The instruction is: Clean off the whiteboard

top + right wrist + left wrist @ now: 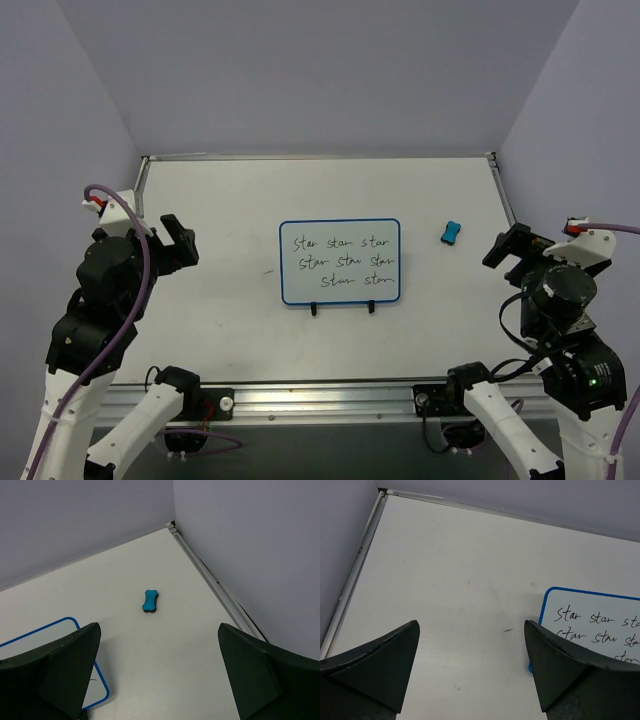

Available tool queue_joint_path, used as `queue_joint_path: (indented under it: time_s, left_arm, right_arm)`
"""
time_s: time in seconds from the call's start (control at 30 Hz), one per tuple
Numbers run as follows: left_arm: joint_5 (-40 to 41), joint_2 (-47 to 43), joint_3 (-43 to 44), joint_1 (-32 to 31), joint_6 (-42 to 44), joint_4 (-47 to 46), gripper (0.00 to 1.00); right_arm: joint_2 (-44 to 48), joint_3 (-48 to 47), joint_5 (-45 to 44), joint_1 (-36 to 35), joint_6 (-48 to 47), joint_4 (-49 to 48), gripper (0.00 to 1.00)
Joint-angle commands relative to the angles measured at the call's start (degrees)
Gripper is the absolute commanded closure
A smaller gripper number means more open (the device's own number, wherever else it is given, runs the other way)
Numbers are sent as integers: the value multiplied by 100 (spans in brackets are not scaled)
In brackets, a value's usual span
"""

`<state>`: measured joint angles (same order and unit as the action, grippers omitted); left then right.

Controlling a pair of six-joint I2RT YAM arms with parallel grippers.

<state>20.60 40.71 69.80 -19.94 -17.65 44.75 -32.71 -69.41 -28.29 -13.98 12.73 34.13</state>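
Observation:
The whiteboard (340,262), white with a blue rim, two black feet and three lines of black handwriting, lies at the table's middle. Its left end shows in the left wrist view (600,625) and a corner in the right wrist view (60,645). A small blue eraser (451,233) lies to the board's right, also in the right wrist view (150,601). My left gripper (180,243) is open and empty, left of the board. My right gripper (506,247) is open and empty, right of the eraser and nearer to me.
The white table (220,200) has a metal rim, with grey walls behind and at both sides. A side rail (215,585) runs close to the right of the eraser. Small dark marks (508,629) dot the table left of the board.

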Motion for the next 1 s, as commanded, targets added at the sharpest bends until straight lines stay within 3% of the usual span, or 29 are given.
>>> queue_joint_path:
  time_s: [0.0, 0.23, 0.4, 0.47, 0.57, 0.67, 0.77, 0.83, 0.9, 0.97]
  left_arm:
    - [-56, 69, 174, -27, 33, -169, 6]
    - [-354, 183, 209, -27, 68, -160, 6]
    - [-1504, 411, 227, -27, 165, -256, 6]
    - [-2257, 534, 131, -10, 244, -572, 6]
    - [-2621, 937, -36, -10, 148, -1152, 6]
    - [-3437, 1851, 261, 34, 112, -1381, 6]
    - [-5473, 2581, 447, 271, 174, -2125, 6]
    - [-6816, 2967, 385, 534, -456, -3176, 6]
    - [-7297, 3240, 324, 938, -758, -3709, 6]
    - [-7210, 3723, 498, 1306, -670, -3588, 6]
  right_arm:
    - [10, 24, -159, -44, -60, -38, 0]
    - [186, 24, 51, -35, -148, -108, 0]
    - [633, 208, 711, -44, -271, -520, 0]
    - [617, 226, 755, -44, -254, -504, 0]
    - [415, 252, 1070, -44, -192, -329, 0]
    - [449, 288, 1378, -35, -245, -346, 0]
    - [598, 287, 1502, -44, -280, -389, 0]
    - [660, 279, 1730, -35, -289, -390, 0]
    - [704, 270, 2001, -44, -263, -381, 0]
    - [739, 270, 2178, -35, -245, -381, 0]
